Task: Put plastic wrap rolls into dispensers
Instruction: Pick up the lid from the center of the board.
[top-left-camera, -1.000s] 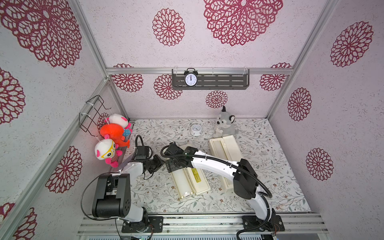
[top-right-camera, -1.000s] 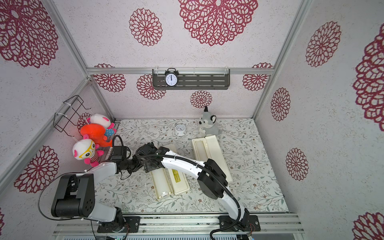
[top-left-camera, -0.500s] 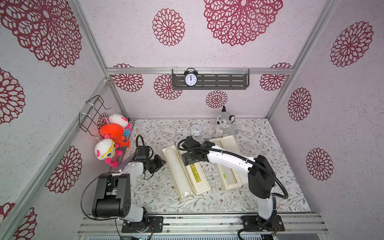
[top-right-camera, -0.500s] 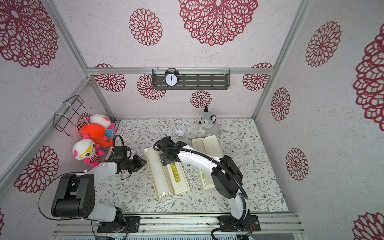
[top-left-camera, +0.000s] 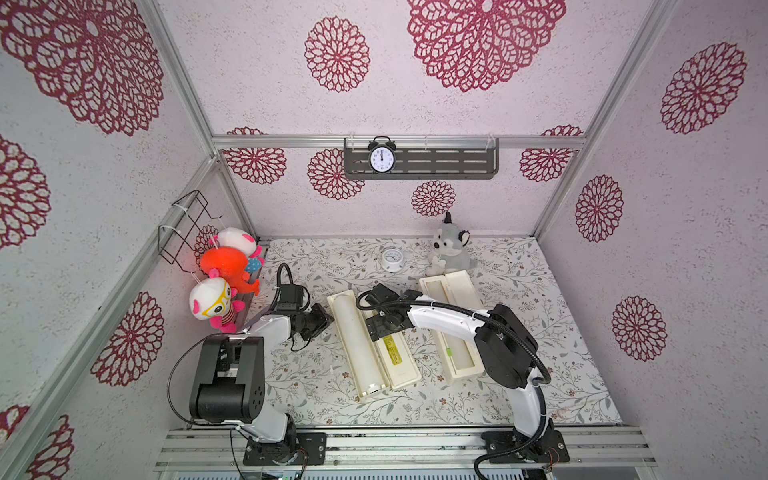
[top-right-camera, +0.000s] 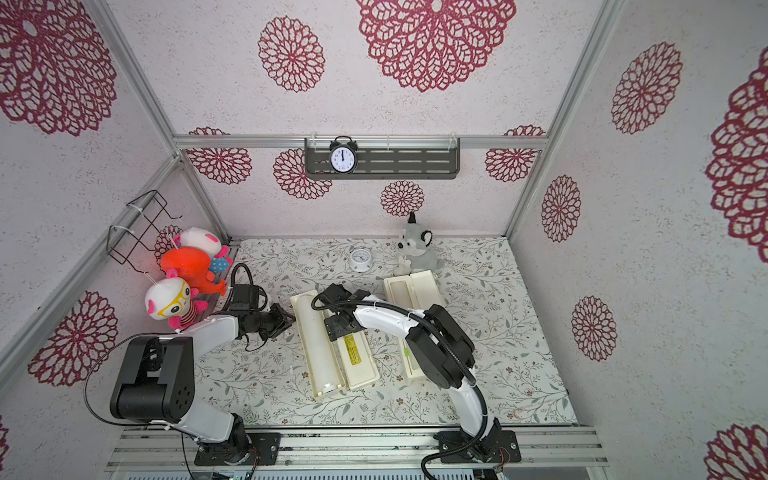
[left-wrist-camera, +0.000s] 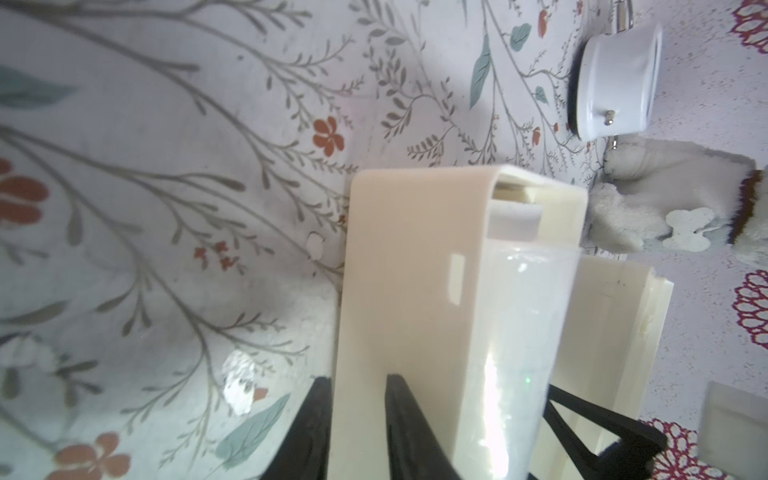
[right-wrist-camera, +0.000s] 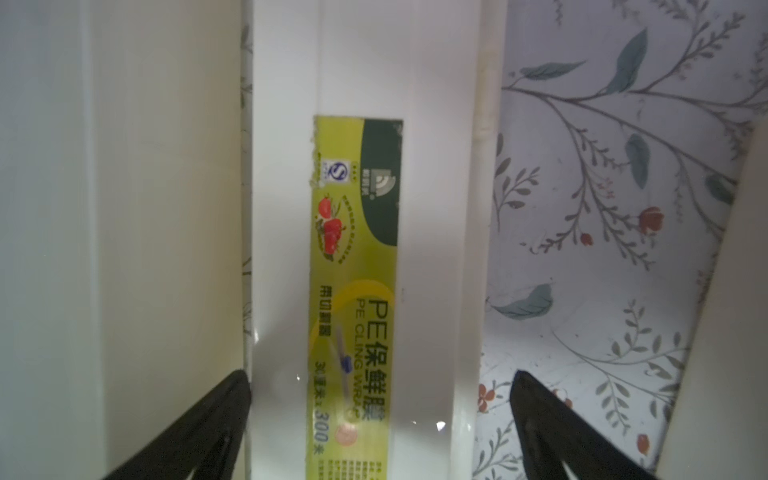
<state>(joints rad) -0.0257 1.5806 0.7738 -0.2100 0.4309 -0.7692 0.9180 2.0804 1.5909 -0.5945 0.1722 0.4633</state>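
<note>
An open dispenser (top-left-camera: 348, 332) lies at mid-table, its lid (top-left-camera: 395, 357) with the yellow-green label folded flat beside it. One plastic wrap roll (top-left-camera: 357, 336) lies in its tray; the roll (left-wrist-camera: 519, 353) shows glossy white in the left wrist view. My left gripper (top-left-camera: 326, 320) is part open just outside the tray's left wall (left-wrist-camera: 395, 270), holding nothing. My right gripper (top-left-camera: 382, 328) hovers open over the lid (right-wrist-camera: 357, 249), which shows between its jaws with gaps either side. A second dispenser (top-left-camera: 455, 357) lies open to the right, partly hidden by my right arm.
A small white alarm clock (top-left-camera: 392, 260) and a grey plush animal (top-left-camera: 449, 249) stand at the back of the table. Plush toys (top-left-camera: 224, 270) hang on the left wall by a wire basket (top-left-camera: 187, 224). A shelf with a clock (top-left-camera: 381, 160) is on the back wall.
My right gripper has swung from the tray's far end, beside the left gripper, over to the lid and its jaws have widened. The left gripper has stayed part open beside the tray.
</note>
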